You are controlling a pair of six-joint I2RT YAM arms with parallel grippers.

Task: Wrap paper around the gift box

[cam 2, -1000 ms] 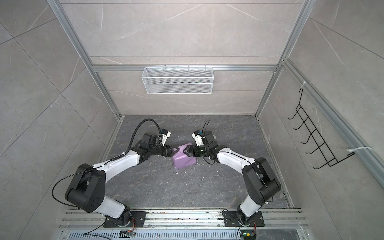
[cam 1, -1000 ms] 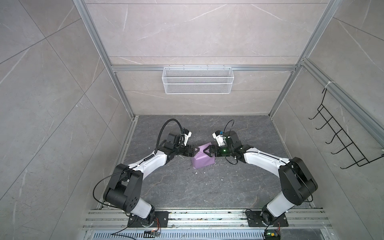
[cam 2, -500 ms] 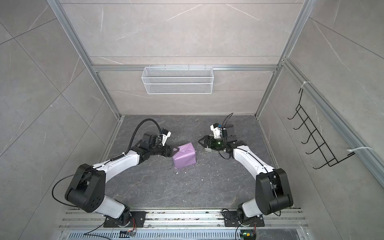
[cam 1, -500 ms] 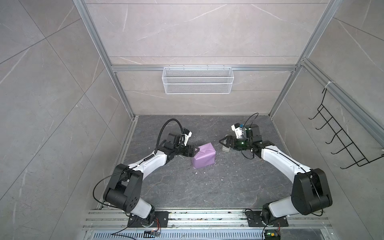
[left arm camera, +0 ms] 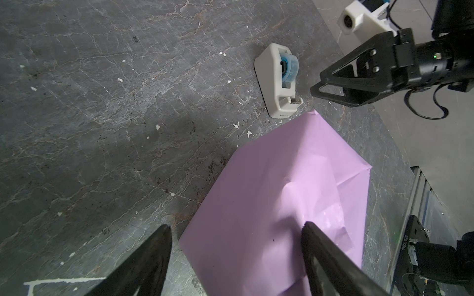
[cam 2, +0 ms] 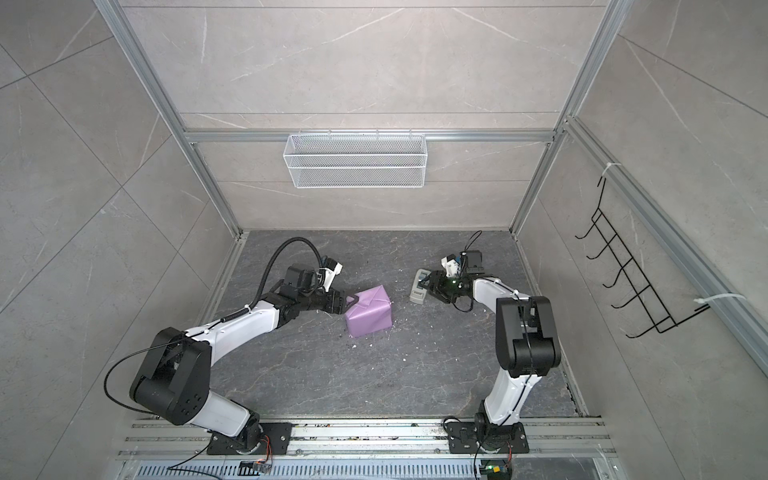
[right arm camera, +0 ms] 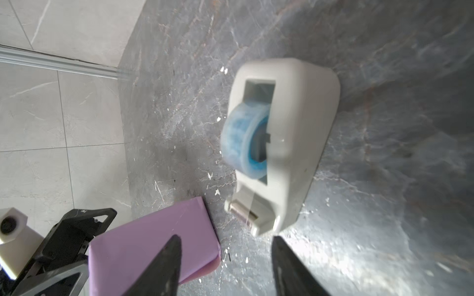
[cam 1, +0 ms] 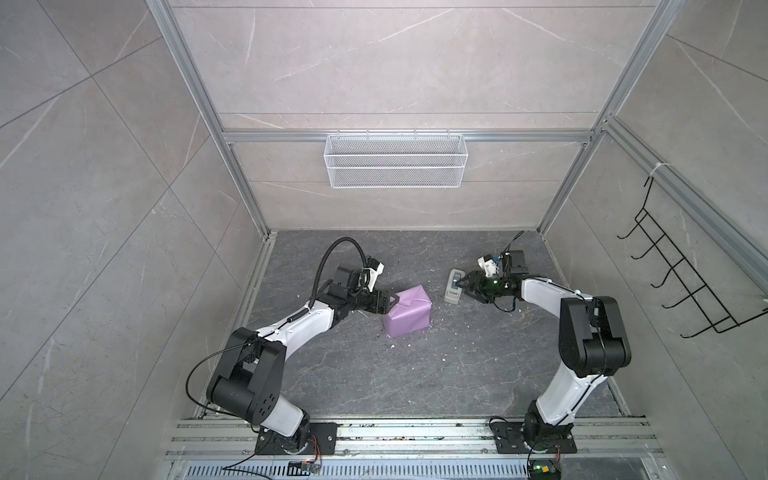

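The gift box lies out of sight inside the paper [cam 1: 406, 312], which is folded lilac side out around it into a closed parcel. This parcel rests on the dark stone-patterned desk [cam 1: 415, 382] near the tape dispenser [cam 1: 453, 287], on the side of its cutter end. The left claw [cam 1: 390, 302] meets the parcel at the end farthest from the tape dispenser, its jaws spread wide and pinching nothing. In the left wrist view one finger [left arm camera: 323, 251] hangs over the creased paper and the other over bare desk. I read this as a hold-down, steadying the folded end flap so that it does not spring open (whether the finger actually presses the paper I cannot tell). The right claw [cam 1: 464, 289] sits at the tape dispenser's cutter end, jaws parted about halfway with nothing between them. The pale housing and its blue tape roll [right arm camera: 243, 138] fill the right wrist view just past the tips. That placing suits reaching for the free end of the tape, so sealing looks like the step in hand, with the wrapping itself nearly done. What crowds the move is the parcel's own corner, which points at the tape dispenser's cutter end and leaves little room to draw a strip out. Small white scraps dot the desk around the tape dispenser. A white wire basket [cam 1: 395, 160] hangs on the back wall beyond it and a black hook rack [cam 1: 685, 270] on the side wall, well apart; neither stands in the way.
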